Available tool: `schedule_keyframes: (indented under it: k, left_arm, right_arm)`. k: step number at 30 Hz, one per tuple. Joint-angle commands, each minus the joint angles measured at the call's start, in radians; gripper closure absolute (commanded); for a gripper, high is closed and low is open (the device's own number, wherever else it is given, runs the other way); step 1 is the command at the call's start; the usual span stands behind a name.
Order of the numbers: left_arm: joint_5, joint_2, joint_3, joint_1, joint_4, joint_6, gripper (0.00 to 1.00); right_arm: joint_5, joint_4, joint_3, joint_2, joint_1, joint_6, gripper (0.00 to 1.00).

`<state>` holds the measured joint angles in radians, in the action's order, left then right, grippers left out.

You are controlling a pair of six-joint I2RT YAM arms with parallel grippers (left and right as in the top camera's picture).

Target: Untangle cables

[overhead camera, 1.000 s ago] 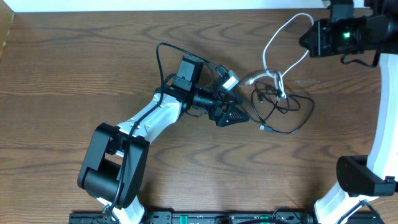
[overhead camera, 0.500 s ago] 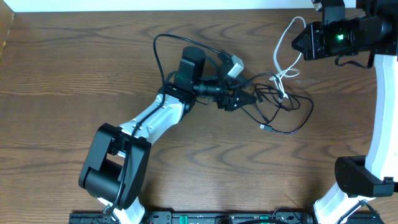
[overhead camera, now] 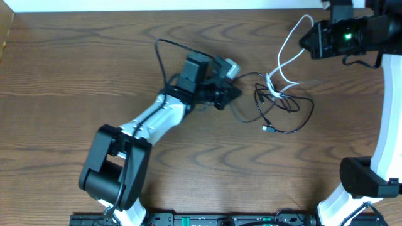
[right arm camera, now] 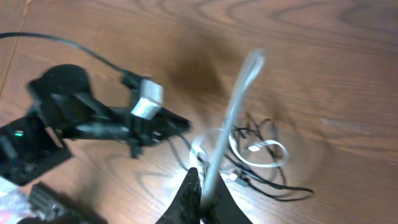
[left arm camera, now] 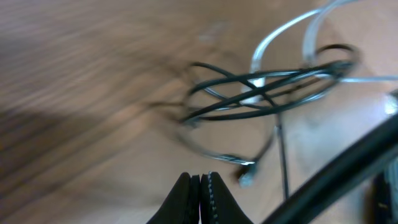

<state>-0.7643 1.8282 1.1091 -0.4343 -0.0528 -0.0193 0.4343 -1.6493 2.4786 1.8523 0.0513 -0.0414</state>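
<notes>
Progress is slight: cables (overhead camera: pixel 284 104) lie knotted at two o'clock. The right gripper (right arm camera: pixel 201 178) pinches a white cable (right arm camera: pixel 232 118); the left gripper (left arm camera: pixel 200 182) is pressed together.

1. A robotics lab bench (nothing domestic about it): a white-and-black left arm (overhead camera: pixel 151 119) and right arm (overhead camera: pixel 384 150) rise from bases at the near edge of a bare wood-grain desk (overhead camera: pixel 63 75).
2. A black hardware rail (overhead camera: pixel 207 220) runs along that edge.
3. A green indicator light (overhead camera: pixel 349 36) glows on the right arm's wrist unit.
</notes>
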Motion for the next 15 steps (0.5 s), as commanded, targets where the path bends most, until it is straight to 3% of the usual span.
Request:
schedule_keyframes:
  k: [1,8,15]
  left_arm:
    - [0.077,0.001,0.007,0.118,0.049,-0.066,0.93]
    - [0.077,0.001,0.007,0.36,0.09,-0.05,0.92]
    - [0.065,0.001,0.007,0.584,0.082,0.063,0.92]
  right_arm:
    - [-0.017,0.011,0.005,0.007,-0.058,-0.016,0.99]
    - [-0.005,0.013,0.005,0.007,-0.185,-0.016,0.99]
    - [0.053,0.041,0.005,0.007,-0.315,-0.016,0.99]
